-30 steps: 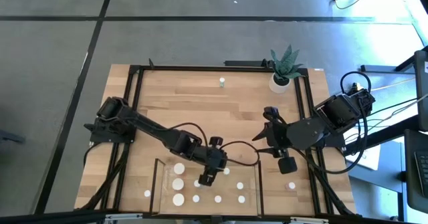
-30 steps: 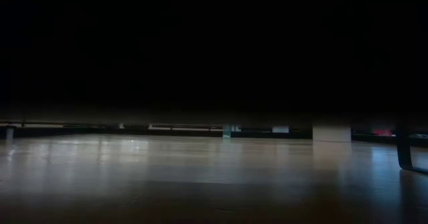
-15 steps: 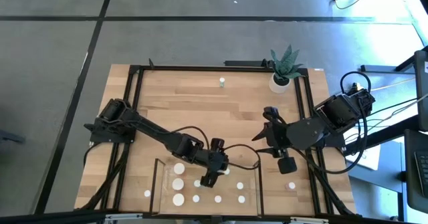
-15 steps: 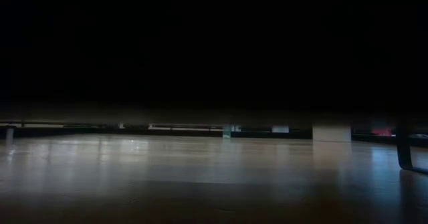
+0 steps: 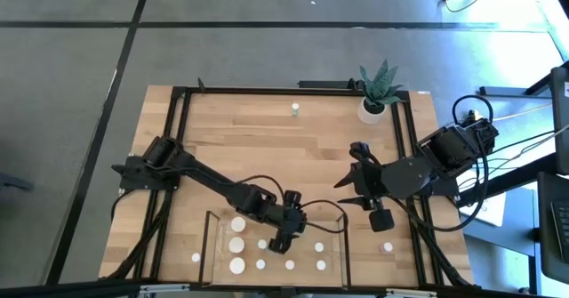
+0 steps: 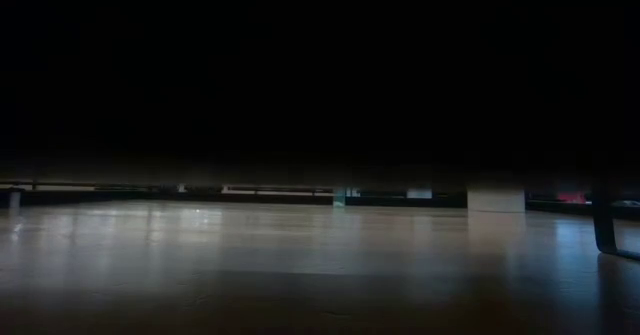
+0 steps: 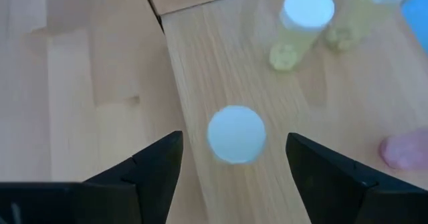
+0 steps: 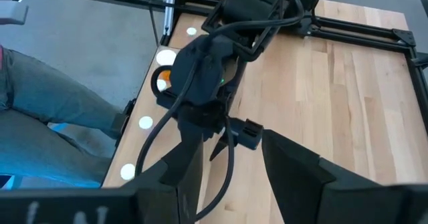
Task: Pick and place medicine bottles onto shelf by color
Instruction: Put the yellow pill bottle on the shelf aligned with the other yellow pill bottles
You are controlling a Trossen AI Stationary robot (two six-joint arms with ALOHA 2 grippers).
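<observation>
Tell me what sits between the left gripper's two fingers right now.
In the left wrist view, the left gripper is open over the shelf, with one white-capped medicine bottle between its fingers, not touched by either.

The shelf (image 5: 331, 227) lies at the table's (image 5: 231, 129) near edge, midway along it, with most of the medicine bottles (image 5: 236, 245) standing on it. Two bottles stand off it on the table — one beside each short side. A lone bottle (image 5: 294, 110) stands near the far edge; a plant pot (image 5: 372, 109) sits toward the far right corner.
</observation>
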